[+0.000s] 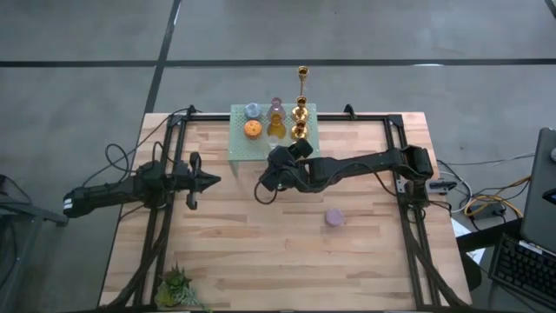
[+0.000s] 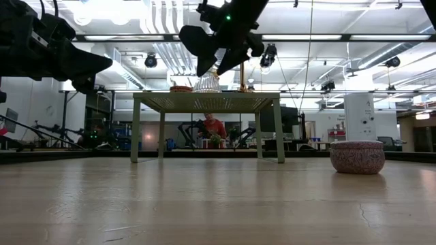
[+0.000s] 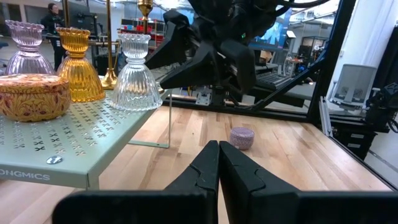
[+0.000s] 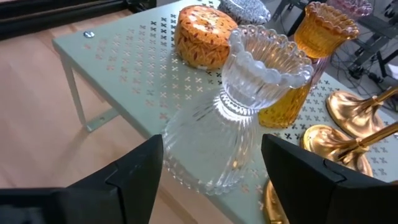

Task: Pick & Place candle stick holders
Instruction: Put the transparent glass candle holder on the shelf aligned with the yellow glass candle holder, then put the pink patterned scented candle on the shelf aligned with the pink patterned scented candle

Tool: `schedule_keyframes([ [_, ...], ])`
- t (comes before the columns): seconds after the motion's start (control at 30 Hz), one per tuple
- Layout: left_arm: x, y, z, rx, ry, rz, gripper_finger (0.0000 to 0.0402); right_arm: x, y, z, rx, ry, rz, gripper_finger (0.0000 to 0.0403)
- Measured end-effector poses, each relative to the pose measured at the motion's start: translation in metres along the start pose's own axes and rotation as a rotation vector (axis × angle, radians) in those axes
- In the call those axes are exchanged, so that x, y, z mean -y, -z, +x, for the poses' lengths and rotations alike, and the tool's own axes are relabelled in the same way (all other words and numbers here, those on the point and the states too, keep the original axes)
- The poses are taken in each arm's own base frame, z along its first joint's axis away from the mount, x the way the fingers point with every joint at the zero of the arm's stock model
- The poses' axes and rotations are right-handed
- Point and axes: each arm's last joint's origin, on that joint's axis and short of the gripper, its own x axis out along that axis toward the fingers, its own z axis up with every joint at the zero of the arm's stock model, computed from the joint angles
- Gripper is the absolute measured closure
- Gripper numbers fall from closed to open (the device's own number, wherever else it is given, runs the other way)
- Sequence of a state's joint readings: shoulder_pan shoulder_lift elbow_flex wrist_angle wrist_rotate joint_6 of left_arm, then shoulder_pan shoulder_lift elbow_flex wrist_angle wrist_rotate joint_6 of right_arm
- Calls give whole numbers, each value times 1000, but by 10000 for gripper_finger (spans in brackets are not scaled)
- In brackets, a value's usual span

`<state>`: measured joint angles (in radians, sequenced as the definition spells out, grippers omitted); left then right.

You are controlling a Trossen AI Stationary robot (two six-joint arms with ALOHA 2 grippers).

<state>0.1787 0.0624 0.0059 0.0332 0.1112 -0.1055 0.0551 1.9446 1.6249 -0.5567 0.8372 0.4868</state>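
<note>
The right arm stretches from its side across the tabletop toward the centre, its right claw held aloft with fingers spread wide, while the left arm is held raised on the opposite side, its left claw pressed fully closed and empty.

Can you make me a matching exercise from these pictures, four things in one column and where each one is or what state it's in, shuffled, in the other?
Column one:
1. clear glass holder
2. purple holder
3. left gripper
4. spiky green plant

Column two:
A. alone on the bare wooden table
B. fingers shut, holding nothing
C. at the table's near left corner
D. at the edge of the mint-green stand, between the open fingers of the right gripper

Pairs: 1-D, 2-A, 3-B, 4-C
</note>
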Motion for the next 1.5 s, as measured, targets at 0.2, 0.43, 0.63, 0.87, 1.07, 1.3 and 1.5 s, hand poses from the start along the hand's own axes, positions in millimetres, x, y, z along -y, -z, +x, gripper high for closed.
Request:
schedule_keyframes([
  [0.2, 0, 0, 0, 0, 0, 0, 387, 0, 1, -1, -1, 12, -33, 149],
  [0.43, 0, 0, 0, 0, 0, 0, 387, 2, 0, -1, 21, 60, -67, 159],
  [0.63, 0, 0, 0, 0, 0, 0, 387, 2, 0, 0, 32, 79, -85, 160],
  [0.87, 0, 0, 0, 0, 0, 0, 387, 5, 0, 2, 51, 133, -104, 163],
  [1.07, 0, 0, 0, 0, 0, 0, 387, 8, 0, 6, 57, 160, -102, 161],
  [1.3, 0, 0, 0, 0, 0, 0, 387, 6, 0, 5, 63, 156, -94, 168],
  [1.5, 0, 0, 0, 0, 0, 0, 387, -5, 5, -8, 73, 114, -112, 165],
])
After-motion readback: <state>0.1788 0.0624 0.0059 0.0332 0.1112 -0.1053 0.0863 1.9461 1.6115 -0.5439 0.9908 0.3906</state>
